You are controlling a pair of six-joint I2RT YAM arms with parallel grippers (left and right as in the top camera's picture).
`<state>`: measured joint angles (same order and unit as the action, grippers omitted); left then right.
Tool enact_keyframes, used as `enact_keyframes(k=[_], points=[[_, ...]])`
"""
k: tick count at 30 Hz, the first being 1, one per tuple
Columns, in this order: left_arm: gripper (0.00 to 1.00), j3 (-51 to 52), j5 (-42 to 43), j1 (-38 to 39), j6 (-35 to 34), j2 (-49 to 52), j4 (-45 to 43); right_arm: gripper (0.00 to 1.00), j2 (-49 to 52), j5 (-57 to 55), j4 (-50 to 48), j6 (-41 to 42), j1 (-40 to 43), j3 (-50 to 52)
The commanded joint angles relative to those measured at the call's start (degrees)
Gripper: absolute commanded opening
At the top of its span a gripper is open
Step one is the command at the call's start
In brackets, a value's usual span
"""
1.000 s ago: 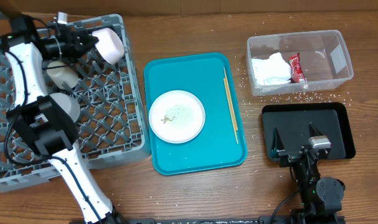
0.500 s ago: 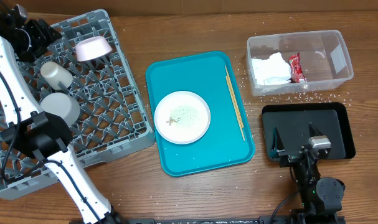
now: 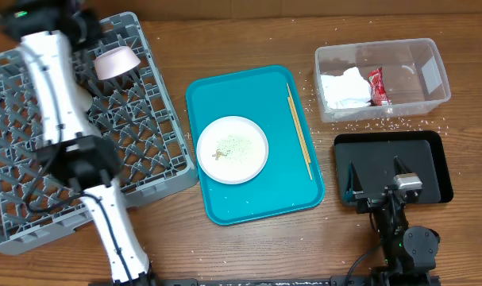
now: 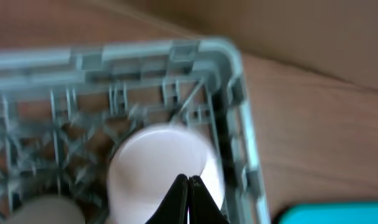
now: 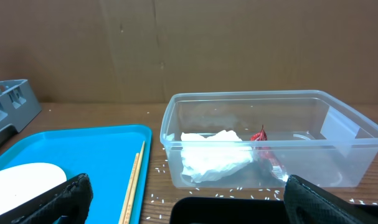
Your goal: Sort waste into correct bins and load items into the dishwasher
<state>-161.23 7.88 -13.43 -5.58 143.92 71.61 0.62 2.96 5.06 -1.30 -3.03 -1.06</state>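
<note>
The left gripper is pinched tight on nothing, just above the pale round bowl in the corner of the grey plastic dish rack. A bump could tip the bowl over the low wall. The right gripper gapes wide, empty.

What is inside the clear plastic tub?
A crumpled white napkin and a small red wrapper lie side by side in the clear tub. Whatever might be under the napkin is covered.
</note>
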Motion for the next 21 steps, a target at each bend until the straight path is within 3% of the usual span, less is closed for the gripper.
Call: enact_keyframes(k=[1,14,21], points=[[0.04,3.3,-17.5,3.3,-0.9,0.2,-3.9,1.00,-0.5,-0.3,-0.4,0.0,0.3,0.6],[0.04,17.1,-18.6,3.8,-3.9,0.2,-8.4,1.00,-0.5,-0.3,-0.4,0.0,0.3,0.6],[0.04,16.8,-6.6,3.8,-3.6,-0.7,0.1,1.00,-0.5,-0.3,-0.4,0.0,0.3,0.6]])
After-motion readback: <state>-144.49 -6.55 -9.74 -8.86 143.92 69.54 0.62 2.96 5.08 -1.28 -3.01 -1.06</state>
